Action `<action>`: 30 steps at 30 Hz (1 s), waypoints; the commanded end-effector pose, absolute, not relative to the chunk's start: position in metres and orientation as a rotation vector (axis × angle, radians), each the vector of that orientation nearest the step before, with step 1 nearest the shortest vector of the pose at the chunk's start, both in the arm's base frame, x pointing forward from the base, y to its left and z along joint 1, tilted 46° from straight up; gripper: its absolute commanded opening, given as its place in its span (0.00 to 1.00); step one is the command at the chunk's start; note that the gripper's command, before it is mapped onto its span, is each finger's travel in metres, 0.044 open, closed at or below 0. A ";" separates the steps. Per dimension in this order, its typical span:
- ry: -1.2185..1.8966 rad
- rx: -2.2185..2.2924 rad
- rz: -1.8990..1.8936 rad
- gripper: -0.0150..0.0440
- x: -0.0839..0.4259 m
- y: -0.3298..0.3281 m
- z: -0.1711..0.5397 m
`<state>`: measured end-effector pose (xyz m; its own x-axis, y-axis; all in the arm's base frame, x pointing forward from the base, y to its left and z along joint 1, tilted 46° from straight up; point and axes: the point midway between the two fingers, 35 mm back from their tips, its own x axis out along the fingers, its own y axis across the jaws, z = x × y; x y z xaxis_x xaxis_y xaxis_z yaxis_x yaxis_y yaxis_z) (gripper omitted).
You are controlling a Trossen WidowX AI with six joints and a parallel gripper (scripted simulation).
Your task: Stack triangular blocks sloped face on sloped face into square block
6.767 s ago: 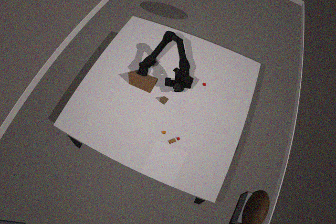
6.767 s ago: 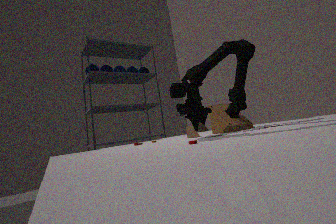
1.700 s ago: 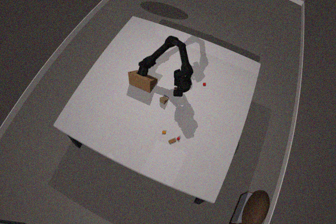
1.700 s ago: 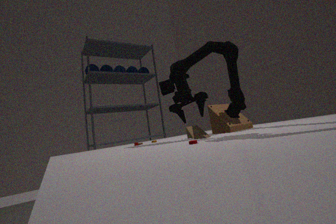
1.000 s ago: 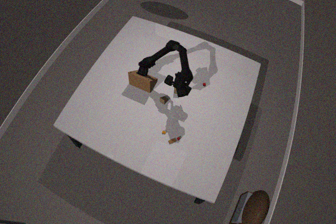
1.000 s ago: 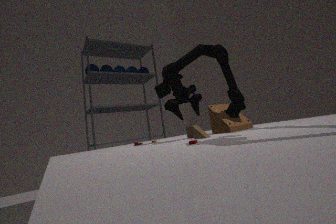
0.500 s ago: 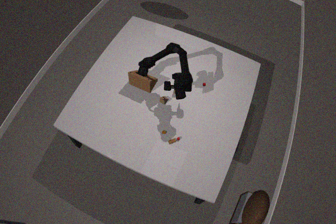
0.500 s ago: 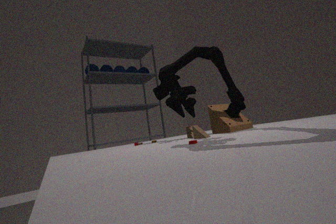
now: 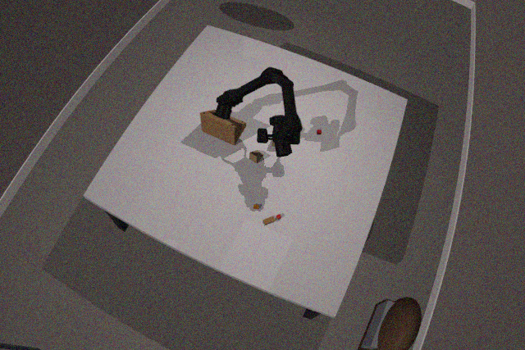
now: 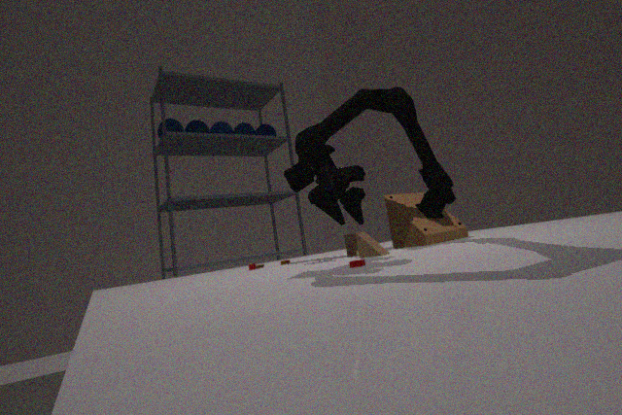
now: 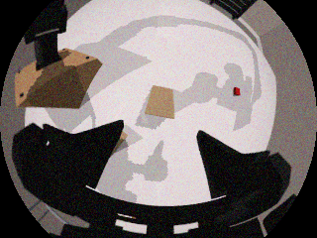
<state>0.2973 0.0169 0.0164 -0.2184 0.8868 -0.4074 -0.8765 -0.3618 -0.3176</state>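
Note:
One tan triangular block (image 10: 371, 245) (image 11: 160, 101) rests on the table with its slope showing in the exterior view; in the top view it is mostly hidden behind the gripper. The other triangular block (image 9: 256, 156) (image 10: 350, 245) (image 11: 121, 143) rests on the table a short way off; in the wrist view a finger covers most of it. The two blocks stand apart. My gripper (image 10: 352, 224) (image 11: 161, 129) is open and empty, above the blocks and touching neither.
The wooden arm mount (image 9: 219, 128) (image 10: 401, 220) (image 11: 56, 84) stands near the blocks. A small red cube (image 9: 318, 131) (image 10: 357, 263) (image 11: 237, 91) lies on the other side. An orange piece (image 9: 257, 206) (image 10: 285, 261), a tan piece (image 9: 268, 220) and a red piece (image 9: 278, 216) (image 10: 252, 266) lie farther off.

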 end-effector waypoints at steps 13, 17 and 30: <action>-0.015 -0.594 1.843 1.00 0.292 0.042 0.006; -0.014 -0.587 1.846 1.00 0.291 0.048 0.004; -0.011 -0.562 1.854 1.00 0.284 0.067 -0.004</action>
